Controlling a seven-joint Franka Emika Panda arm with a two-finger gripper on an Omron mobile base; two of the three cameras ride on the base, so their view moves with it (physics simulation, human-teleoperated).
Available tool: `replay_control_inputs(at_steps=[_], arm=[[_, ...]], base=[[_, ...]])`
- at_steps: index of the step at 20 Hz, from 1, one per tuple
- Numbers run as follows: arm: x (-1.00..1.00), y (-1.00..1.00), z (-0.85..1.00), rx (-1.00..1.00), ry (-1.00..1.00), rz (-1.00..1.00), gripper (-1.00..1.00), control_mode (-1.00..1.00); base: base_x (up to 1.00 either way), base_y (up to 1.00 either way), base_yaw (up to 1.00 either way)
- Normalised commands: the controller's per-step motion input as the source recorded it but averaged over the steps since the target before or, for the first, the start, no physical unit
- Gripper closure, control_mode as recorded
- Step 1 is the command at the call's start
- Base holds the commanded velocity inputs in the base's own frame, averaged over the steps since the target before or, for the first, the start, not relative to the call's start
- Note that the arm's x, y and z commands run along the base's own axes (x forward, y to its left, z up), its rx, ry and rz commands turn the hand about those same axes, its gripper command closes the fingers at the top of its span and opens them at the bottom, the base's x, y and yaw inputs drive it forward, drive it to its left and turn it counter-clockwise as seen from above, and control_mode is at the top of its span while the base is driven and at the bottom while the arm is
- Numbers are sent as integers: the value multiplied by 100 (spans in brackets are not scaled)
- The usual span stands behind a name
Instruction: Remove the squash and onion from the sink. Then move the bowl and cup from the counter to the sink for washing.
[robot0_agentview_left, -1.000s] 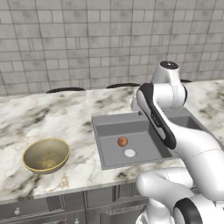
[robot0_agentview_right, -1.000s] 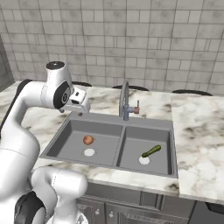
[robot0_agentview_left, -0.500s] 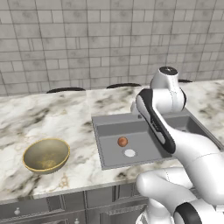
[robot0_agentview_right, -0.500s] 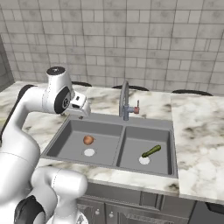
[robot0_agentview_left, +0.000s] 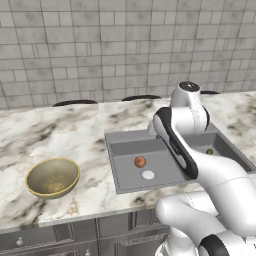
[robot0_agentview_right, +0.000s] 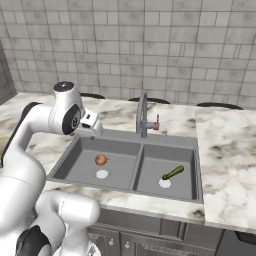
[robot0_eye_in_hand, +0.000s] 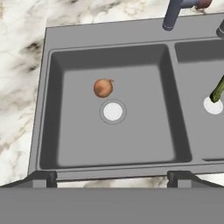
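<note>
So over on the far left of the marble counter (robot0_agentview_left: 60, 135) sits the olive-gold bowl (robot0_agentview_left: 52, 177), upright, near the front edge and well apart from the sink (robot0_agentview_right: 85, 144). Moving right, the arm's hand is parked above the left basin, looking straight down into it. The gripper (robot0_eye_in_hand: 113, 176) has its jaws spread wide with nothing between them, and the two dark fingertips (robot0_eye_in_hand: 47, 176) just poke up at the bottom of the hand view, over the near rim of the sink. In the left basin the onion (robot0_agentview_right: 101, 159) lies on the grey floor just beside the white drain hole (robot0_agentview_right: 102, 174), on its far side, close but not quite on it. Right of that, the gooseneck faucet (robot0_agentview_right: 143, 116) stands at the back of the sink, about on the divider between the two basins, with a small reddish handle on its side. Then the right basin has the squash (robot0_agentview_right: 172, 173) lying at a slant, one end right at that basin's drain hole (robot0_agentview_right: 165, 183). More marble counter runs off to the right after that.
</note>
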Motion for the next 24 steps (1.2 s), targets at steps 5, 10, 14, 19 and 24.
replay_control_inputs(at_steps=[5, 10, 14, 19, 24], arm=[[4, 8, -15, 0, -1, 0, -100, -100], [2, 8, -12, 0, -1, 0, -100, -100], [2, 6, -15, 0, -8, 0, -100, -100], [6, 7, -19, 0, -13, 0, -100, -100], [10, 4, -19, 0, -10, 0, -100, -100]], base=[[0, 0, 0], [0, 0, 0], [0, 0, 0], [0, 0, 0], [0, 0, 0]])
